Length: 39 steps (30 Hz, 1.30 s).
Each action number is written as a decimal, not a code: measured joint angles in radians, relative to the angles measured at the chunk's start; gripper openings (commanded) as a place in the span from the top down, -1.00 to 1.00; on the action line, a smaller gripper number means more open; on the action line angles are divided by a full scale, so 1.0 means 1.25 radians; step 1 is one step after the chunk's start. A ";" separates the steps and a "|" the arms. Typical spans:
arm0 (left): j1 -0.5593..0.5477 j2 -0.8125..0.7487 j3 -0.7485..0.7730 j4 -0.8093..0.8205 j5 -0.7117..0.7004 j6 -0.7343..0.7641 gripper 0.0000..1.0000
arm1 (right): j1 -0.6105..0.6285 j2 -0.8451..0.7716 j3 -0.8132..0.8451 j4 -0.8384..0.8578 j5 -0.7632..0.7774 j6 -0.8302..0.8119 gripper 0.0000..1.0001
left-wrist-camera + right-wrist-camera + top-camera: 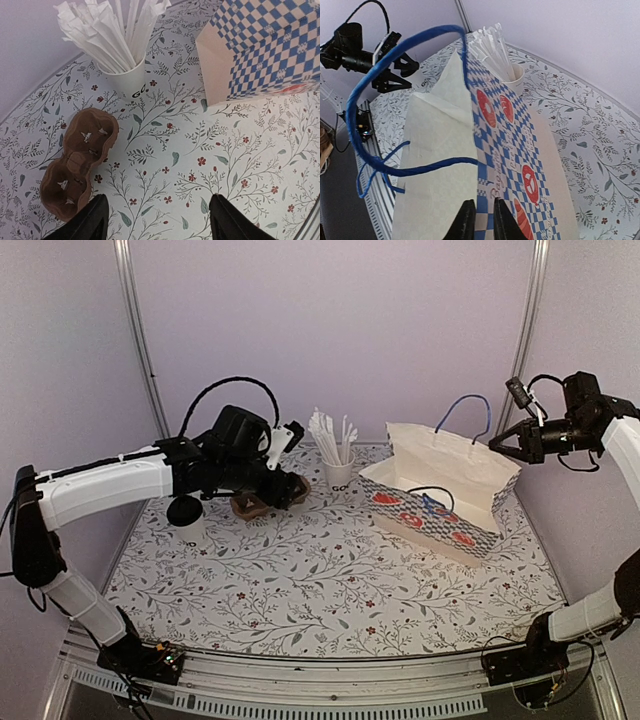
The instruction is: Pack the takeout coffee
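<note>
COFFEE WAITS, BAG HELD OPEN: From my remote station, the takeout coffee stands upright on the floral table at the left of the overhead frame. Its black lid is up, and in the picture it sits just below the white forearm of the left arm. The left gripper hangs above the table, jaws spread wide with nothing between them. Its wrist camera shows the brown cup carrier at lower left, the straw cup at top and a corner of the paper bag at upper right, but no coffee.

I judge the next move turns on that relation. In the overhead frame the cup lies to the lower left of the jaws, beyond the carrier, on the side away from the bag. The gripper would need to pull back toward the left of the frame, then close around the cup's side, since the cup's long axis is vertical.

At the right of the overhead frame, the right gripper is pinched closed on the bag's upper edge, beside the blue rope handle, apparently keeping the mouth open. The left arm is much the nearer to the cup, while the right is well apart from it, across the bag.
</note>
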 measured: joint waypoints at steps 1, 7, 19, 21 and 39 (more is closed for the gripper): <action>0.006 0.003 0.005 -0.004 0.000 -0.002 -0.41 | 0.000 0.002 -0.005 0.008 0.004 0.005 0.20; 0.034 0.016 0.013 -0.018 0.009 -0.016 -0.41 | 0.000 0.003 -0.043 0.085 0.049 0.014 -0.14; 0.038 0.030 0.013 -0.024 0.031 -0.018 -0.40 | 0.044 0.057 -0.045 0.201 0.155 0.043 -0.15; 0.038 0.030 0.014 -0.024 0.032 -0.018 -0.40 | 0.055 0.063 -0.045 0.221 0.179 0.062 -0.15; 0.038 0.030 0.014 -0.024 0.037 -0.018 -0.40 | 0.073 -0.091 -0.043 0.191 0.255 0.094 -0.34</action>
